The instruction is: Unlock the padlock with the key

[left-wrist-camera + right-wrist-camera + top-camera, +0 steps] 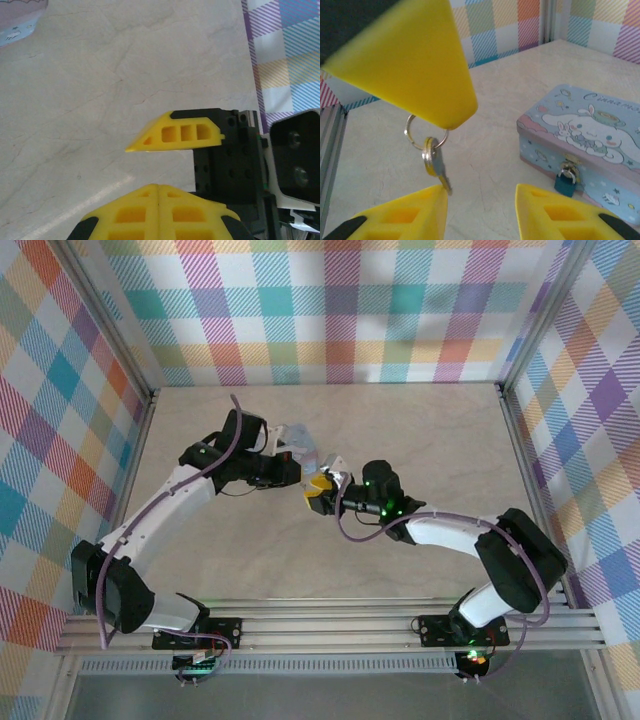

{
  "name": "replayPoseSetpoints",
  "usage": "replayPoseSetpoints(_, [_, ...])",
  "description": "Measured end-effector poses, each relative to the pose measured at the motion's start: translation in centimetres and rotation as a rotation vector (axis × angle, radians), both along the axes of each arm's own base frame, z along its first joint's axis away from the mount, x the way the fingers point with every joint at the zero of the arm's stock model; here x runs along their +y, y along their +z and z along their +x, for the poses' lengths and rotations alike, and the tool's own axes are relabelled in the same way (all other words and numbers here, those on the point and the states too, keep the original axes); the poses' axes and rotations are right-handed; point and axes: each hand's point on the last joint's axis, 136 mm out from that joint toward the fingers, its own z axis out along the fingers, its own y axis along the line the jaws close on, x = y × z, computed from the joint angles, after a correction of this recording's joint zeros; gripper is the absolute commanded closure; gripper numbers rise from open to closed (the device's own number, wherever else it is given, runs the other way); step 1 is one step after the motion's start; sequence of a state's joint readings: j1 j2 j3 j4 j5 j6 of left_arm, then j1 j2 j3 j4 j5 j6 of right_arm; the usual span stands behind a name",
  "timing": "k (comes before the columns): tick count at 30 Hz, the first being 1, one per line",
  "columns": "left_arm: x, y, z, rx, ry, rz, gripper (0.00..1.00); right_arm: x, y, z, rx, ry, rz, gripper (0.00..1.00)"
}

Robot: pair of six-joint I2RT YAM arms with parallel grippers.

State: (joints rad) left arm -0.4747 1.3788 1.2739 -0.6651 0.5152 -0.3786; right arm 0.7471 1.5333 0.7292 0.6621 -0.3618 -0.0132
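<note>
"Right wrist view: where is the key?" asks the picture desk.

"The key (436, 165) dangles blade-down from a key ring (415, 131), above the pale marbled table (490, 100). The ring's top is tucked behind the yellow tip of the left gripper (157, 189). In its own wrist view that gripper's fingers are pressed flat together with only a thin seam between them, and it is clamped on the ring."

"And the right gripper?"

"The right gripper (480, 190) sits below the key, fingers parted with bare table between them, gripping nothing. The key's tip hangs just beside the inner edge of one finger (405, 215). Whether it touches cannot be told."

"The padlock?"

"The padlock (565, 183), dark teal, hangs from the brass hasp (568, 162) on the front wall of a pastel blue cartoon tin box (580, 125). The lid is down. The tin stands on the table to the right of the key in that view, apart from it."

"Top external?"

"Both arms reach in and meet at mid-table, yellow fingertips close together. The tin lies just beyond them, toward the plaid back wall (340, 310)."
</note>
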Motion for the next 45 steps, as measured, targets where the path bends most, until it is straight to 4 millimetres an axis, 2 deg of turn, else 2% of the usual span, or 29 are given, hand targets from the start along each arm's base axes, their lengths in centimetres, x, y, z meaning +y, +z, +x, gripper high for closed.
replayPoseSetpoints(5, [0.2,0.2,-0.4,0.003,-0.001,0.001,1.00,0.9,0.7,-0.6,-0.041,0.050,0.031,0.66])
replayPoseSetpoints(6, [0.2,0.2,-0.4,0.003,-0.001,0.001,1.00,1.1,0.7,-0.7,-0.048,0.059,0.033,0.70])
replayPoseSetpoints(10, [0.2,0.4,-0.5,0.000,-0.001,0.000,1.00,1.4,0.9,-0.8,-0.068,0.081,0.038,0.95])
replayPoseSetpoints(12, [0.3,0.5,-0.5,-0.006,0.001,0.000,1.00,1.5,0.9,-1.1,-0.076,0.097,0.039,1.00])
replayPoseSetpoints(15, [0.4,0.7,-0.5,-0.011,0.003,0.000,0.98,1.6,0.9,-1.3,-0.083,0.110,0.036,1.00])
replayPoseSetpoints(19, [0.4,0.8,-0.7,-0.022,-0.002,0.002,0.77,1.3,1.1,-1.8,-0.065,0.123,0.016,1.00])
replayPoseSetpoints(22, [0.6,1.3,-0.8,-0.063,-0.022,0.007,0.66,1.0,1.3,-2.5,-0.049,0.147,-0.026,1.00])
replayPoseSetpoints(25, [0.8,2.3,-1.4,-0.135,-0.062,-0.002,0.56,0.2,1.7,-3.3,-0.025,0.184,-0.074,1.00])
replayPoseSetpoints(27, [0.5,3.6,-2.4,-0.202,-0.116,-0.041,0.49,-0.5,1.9,-4.0,0.009,0.219,-0.108,1.00])
replayPoseSetpoints(30, [0.1,5.7,-3.7,-0.321,-0.207,-0.100,0.45,-2.0,2.3,-4.1,0.077,0.250,-0.150,1.00])
replayPoseSetpoints(34, [-0.3,6.5,-4.9,-0.443,-0.318,-0.123,0.42,-4.0,2.7,-4.2,0.170,0.272,-0.189,1.00])
replayPoseSetpoints(39, [-1.5,5.1,-5.5,-0.507,-0.455,-0.107,0.41,-5.5,2.8,-6.2,0.257,0.324,-0.215,1.00])
replayPoseSetpoints(45, [-3.9,2.1,-6.1,-0.455,-0.578,-0.101,0.43,-5.9,2.5,-7.9,0.322,0.373,-0.222,1.00])
